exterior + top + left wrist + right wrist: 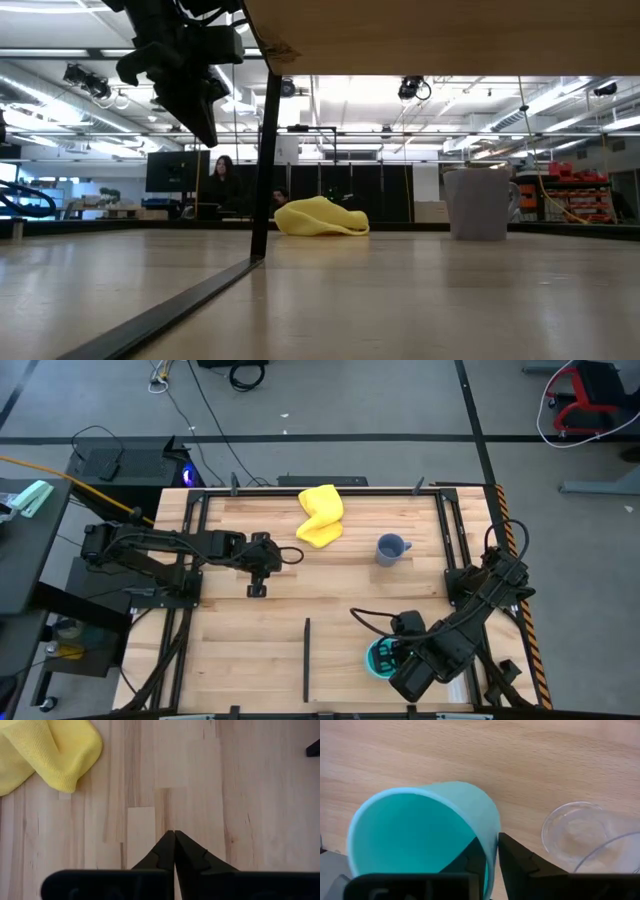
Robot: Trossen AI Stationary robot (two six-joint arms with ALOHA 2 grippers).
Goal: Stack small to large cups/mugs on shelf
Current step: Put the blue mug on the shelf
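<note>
The bright cyan mug [420,835] fills the right wrist view and is held above the table's near right [380,658]; its handle does not show. My right gripper [492,842] is shut on its rim. The small clear cup [577,834] stands on the wood just beside the cyan mug. The grey-blue handled mug [390,548] stands upright on its base toward the far right [480,203]. My left gripper [174,835] is shut and empty, raised above the table's left middle [256,586], near the yellow cloth [320,515]. My right gripper pinches the cyan mug's wall at the rim [487,827], with one finger [470,855] inside the mug and the other finger [520,857] outside. The fingers come down from above at a slant. The mug's base is off the table.
A crumpled yellow cloth [320,217] lies on the far middle of the table. A thin dark post and strip [262,170] stand at the near middle under a wooden board [440,35]. Bare wood lies between the two arms [330,590]. People sit in the room beyond.
</note>
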